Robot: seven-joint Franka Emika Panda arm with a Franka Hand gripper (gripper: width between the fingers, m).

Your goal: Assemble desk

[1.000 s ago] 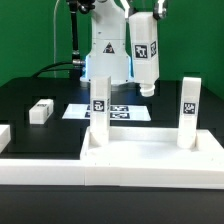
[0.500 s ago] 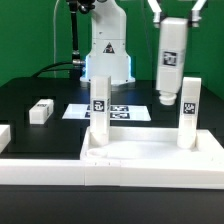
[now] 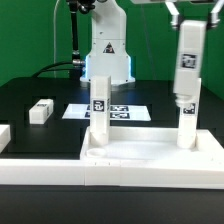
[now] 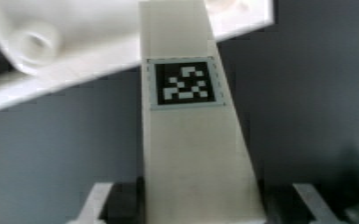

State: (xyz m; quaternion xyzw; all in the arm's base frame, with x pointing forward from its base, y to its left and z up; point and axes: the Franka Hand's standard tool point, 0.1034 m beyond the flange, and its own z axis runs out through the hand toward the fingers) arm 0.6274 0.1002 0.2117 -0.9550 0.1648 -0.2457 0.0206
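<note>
far on the exterior view's left, a loose leg (image 3: pixel 40 110) lies flat on the black bench (image 3: pixel 30 85), well apart from the build. moving across, the marker board (image 3: pixel 122 110) lies flat, and just in front of it the left leg (image 3: pixel 99 112) stands upright at the left end of the desk top (image 3: pixel 150 160), which lies along the near edge with its recessed face up.

now the right side, and here's the action: the carried leg (image 3: pixel 187 55) hangs upright in the air, the gripper (image 4: pixel 197 205) clamped on its upper end. it overlaps the right leg (image 3: pixel 188 122) standing in the desk top; directly above it or in front, i can't tell. from the wrist, the tagged face runs down between the fingers (image 4: pixel 98 203), with a socket hole (image 4: pixel 34 45) in the desk top off to one side.

my read: these posts look like light, rigid plastic, with smooth faces that could slip. the flat opposite sides suit the pads, and a high hold leaves the lower end free to seat.
</note>
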